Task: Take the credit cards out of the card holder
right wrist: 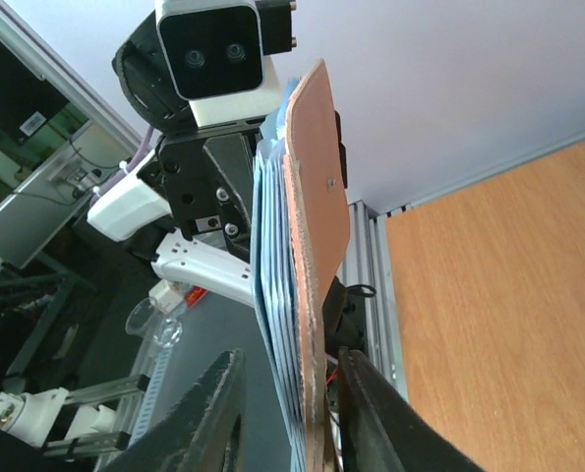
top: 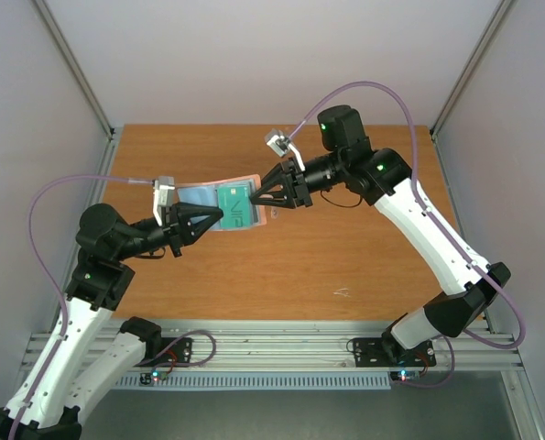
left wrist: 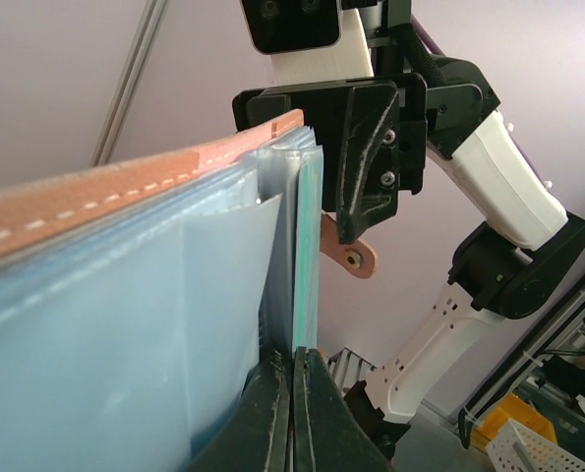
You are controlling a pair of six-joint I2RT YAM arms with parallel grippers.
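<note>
The left claw (left wrist: pixel 292 366) clamps shut on glossy clear sleeves of the card holder (right wrist: pixel 315 187). The right claw (right wrist: pixel 292 374) straddles its stitched pink cover, jaws parted.

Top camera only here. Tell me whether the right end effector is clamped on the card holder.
Observer: No. In the right wrist view the right end effector straddles the card holder with its jaws apart. A gap shows between one finger and the pale blue sleeves.
Operator: Report the left grip.
Observer: In the left wrist view the left end effector is shut on the holder's edge, pinching the sleeves right beside the teal card.
</note>
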